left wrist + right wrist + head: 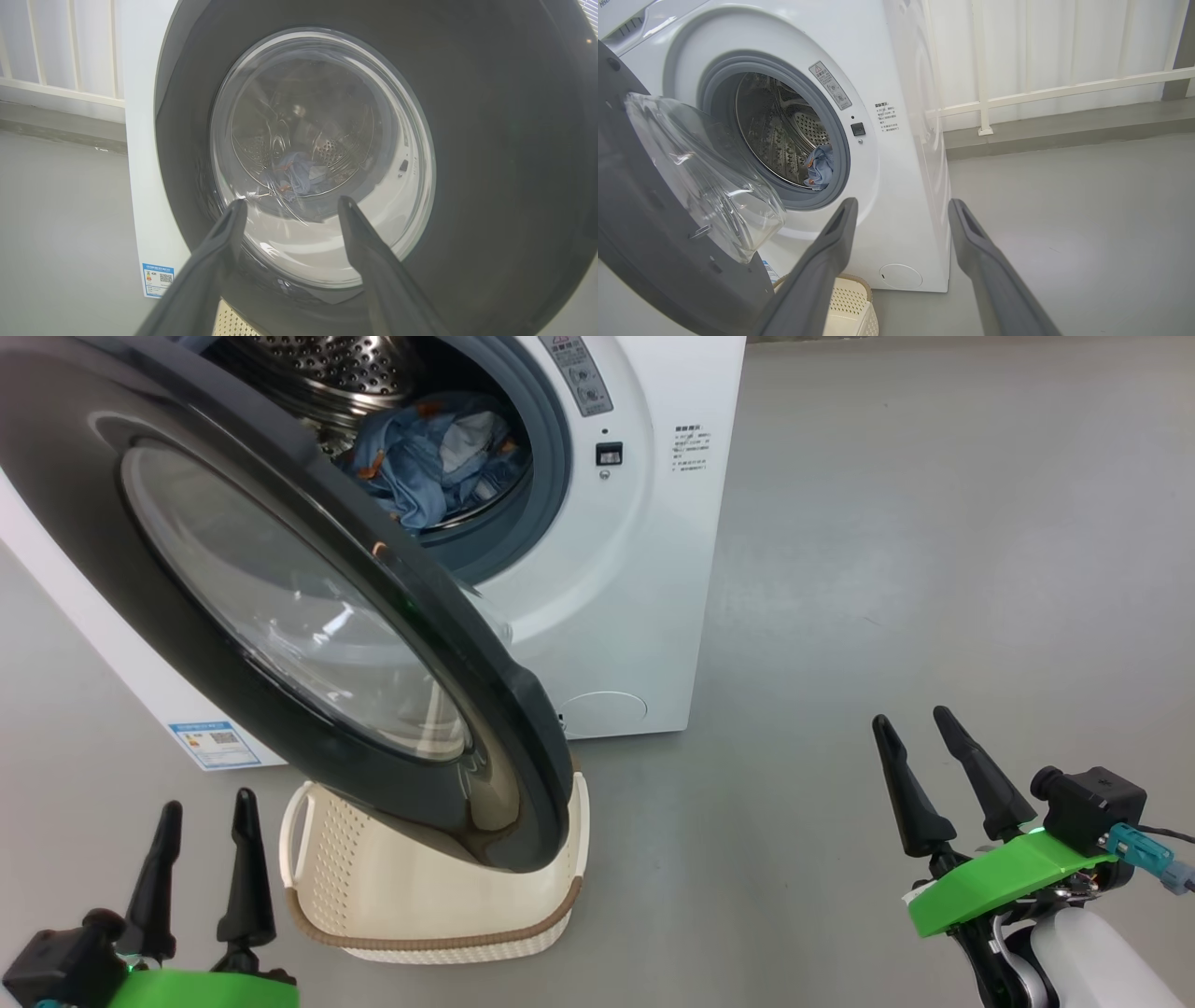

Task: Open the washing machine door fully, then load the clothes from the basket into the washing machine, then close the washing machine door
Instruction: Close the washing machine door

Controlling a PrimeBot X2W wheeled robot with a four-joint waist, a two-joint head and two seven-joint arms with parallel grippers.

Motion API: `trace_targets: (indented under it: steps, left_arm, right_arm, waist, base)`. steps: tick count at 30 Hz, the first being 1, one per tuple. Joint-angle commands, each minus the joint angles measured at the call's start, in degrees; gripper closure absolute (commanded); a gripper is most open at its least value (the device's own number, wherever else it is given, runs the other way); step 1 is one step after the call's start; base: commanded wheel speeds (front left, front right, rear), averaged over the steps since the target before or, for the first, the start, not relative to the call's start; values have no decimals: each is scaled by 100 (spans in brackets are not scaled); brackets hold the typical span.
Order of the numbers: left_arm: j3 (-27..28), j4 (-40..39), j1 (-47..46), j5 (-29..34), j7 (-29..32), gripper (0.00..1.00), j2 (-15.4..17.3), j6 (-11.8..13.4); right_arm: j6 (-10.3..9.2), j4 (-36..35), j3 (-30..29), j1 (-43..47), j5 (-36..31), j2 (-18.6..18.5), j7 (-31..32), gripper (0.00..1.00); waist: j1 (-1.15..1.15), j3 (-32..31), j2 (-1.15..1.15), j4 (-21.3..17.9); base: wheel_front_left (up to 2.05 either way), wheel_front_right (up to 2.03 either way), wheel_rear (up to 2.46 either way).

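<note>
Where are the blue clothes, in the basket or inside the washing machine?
Inside. The clothes lie in the washing machine, in its drum. The basket looks bare where visible, though the door hides some.

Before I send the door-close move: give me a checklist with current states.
1. clothes inside the drum: ok.
2. clothes clear of the grey ring: cannot tell, the pile lies near the front lip.
3. basket empty: cannot tell, the visible part is bare but the door hides the rest.
4. left gripper open, holding nothing: ok.
5. right gripper open, holding nothing: ok.
6. door swing free of the basket: cannot tell, the door's lower rim overlaps the basket in the head view.
</note>
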Motion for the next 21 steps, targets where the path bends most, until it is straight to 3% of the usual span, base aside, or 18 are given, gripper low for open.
trace_targets:
  steps: [1,21]
  left_arm:
    - [214,-71,-61,126,-72,0,48,37]
    - [407,8,11,479,-99,0,-237,-30]
  right_arm:
    - [25,-127,66,-176,-68,-91,-46,0]
    - [25,-126,89,-124,-121,-109,-46,0]
  waist:
    - [0,-10,0,1]
    - [0,-146,0,44]
  base:
    - [0,0,0]
    - [0,0,0]
